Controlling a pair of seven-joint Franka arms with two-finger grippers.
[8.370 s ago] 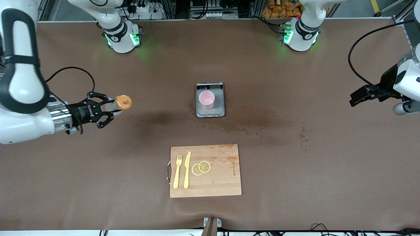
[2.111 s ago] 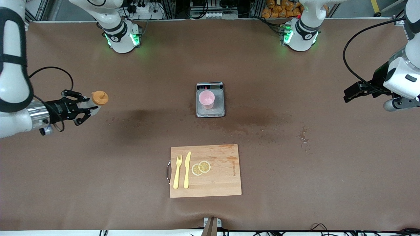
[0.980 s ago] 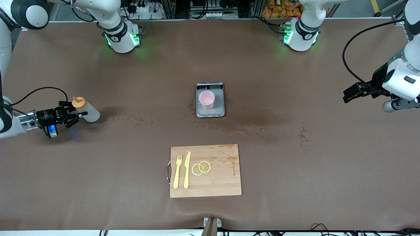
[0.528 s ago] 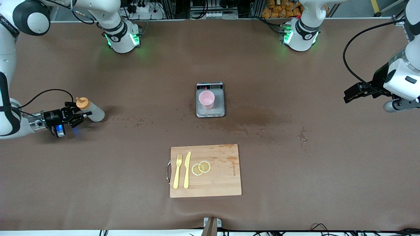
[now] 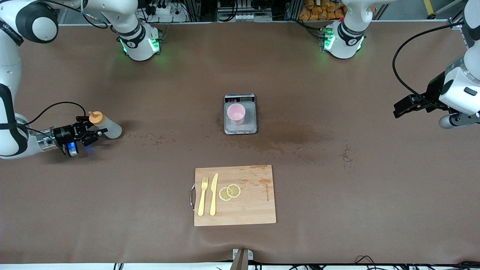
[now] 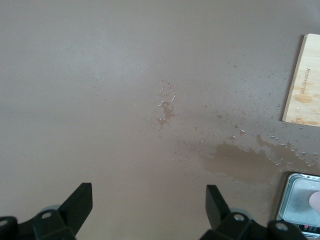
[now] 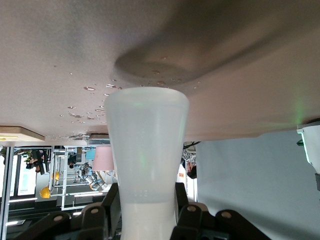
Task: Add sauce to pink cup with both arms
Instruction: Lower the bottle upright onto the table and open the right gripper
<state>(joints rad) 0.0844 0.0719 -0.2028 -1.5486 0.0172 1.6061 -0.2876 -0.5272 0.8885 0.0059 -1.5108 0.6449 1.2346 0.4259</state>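
- Now the right gripper [image 5: 93, 132] pinches the sauce bottle [image 5: 106, 126], standing well apart from the pink cup [image 5: 237, 113], toward the right arm's end.
- Loosening could topple it.
- Left gripper [image 5: 399, 111] waits spread, toward the left arm's end.

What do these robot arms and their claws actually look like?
Two white jointed arms with black joint bands and green lights glowing at their bases. The right gripper is a black linkage claw with a silver wrist, a blue light and a looping black cable; the left gripper is black too, trailing a long black cable.

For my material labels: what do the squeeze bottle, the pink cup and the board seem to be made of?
Squeeze bottle: probably soft plastic, translucent matte whitish body, orange cap. Pink cup: likely plastic, plain even pale pink. Board: wood, pale grain, with wet stains.
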